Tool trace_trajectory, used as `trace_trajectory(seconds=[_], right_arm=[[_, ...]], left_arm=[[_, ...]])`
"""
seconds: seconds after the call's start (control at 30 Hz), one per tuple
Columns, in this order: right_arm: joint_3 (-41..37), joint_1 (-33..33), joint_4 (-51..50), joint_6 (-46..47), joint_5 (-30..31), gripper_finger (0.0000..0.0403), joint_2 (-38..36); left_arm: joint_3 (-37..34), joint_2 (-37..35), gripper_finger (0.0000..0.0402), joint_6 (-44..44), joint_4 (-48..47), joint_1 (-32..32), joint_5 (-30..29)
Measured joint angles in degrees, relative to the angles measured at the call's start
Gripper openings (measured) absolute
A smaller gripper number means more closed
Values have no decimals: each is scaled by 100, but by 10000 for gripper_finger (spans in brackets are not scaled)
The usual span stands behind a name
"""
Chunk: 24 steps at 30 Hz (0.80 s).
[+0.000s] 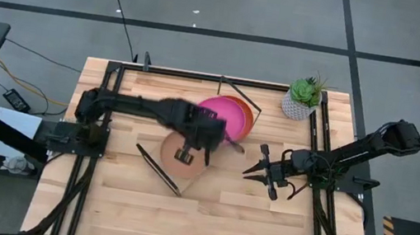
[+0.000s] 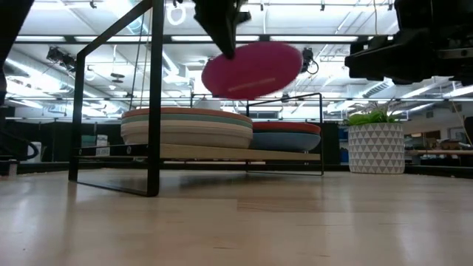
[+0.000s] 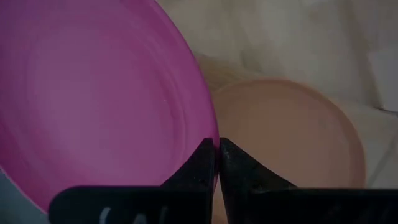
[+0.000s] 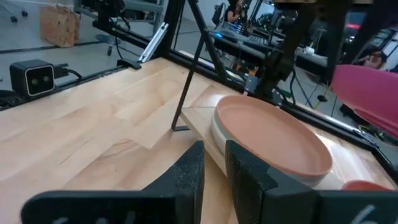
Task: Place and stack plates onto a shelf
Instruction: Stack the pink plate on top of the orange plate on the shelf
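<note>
High view puts the left claw (image 1: 205, 136) near desk centre, clenched on the rim of the pink plate (image 1: 219, 115) and holding it clear of the desk (image 1: 114, 203); left wrist view confirms both fingers pinched tight on that rim, with a tan plate (image 3: 292, 130) lying beyond. Low view shows the pink plate tilted and airborne above the shelf (image 2: 236, 154), over the gap between two stacks: a tall tan-topped pile (image 2: 188, 127) toward 9 o'clock, a shorter orange-topped pile (image 2: 287, 134) toward 3 o'clock. Right claw (image 1: 264, 174) parked at about 3 o'clock from desk centre, away from the plates, fingers nearly together and holding nothing. Step in hand, by judgement: carrying the pink plate to a stack; several plates already shelved. Next move calls for levelling the plate, centring it over the orange-topped pile at 12 o'clock, lowering until seated, then letting go; risk of a tilted edge catching and sliding off.
</note>
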Motion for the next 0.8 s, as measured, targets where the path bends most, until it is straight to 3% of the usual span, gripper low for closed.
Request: trace_trajectory(seconds=[0.1,0.17,0.43,0.8], right_arm=[[0,0,-43,8,168,71,0],[0,0,-43,8,406,71,-1],[0,-2,-43,52,737,71,-1],[0,-2,-22,113,904,71,-1]], left_arm=[[0,0,16,537,-47,372,764],[0,0,16,993,-27,557,937],[-8,69,16,3532,-24,1055,949],[-83,369,16,5055,85,1541,859]])
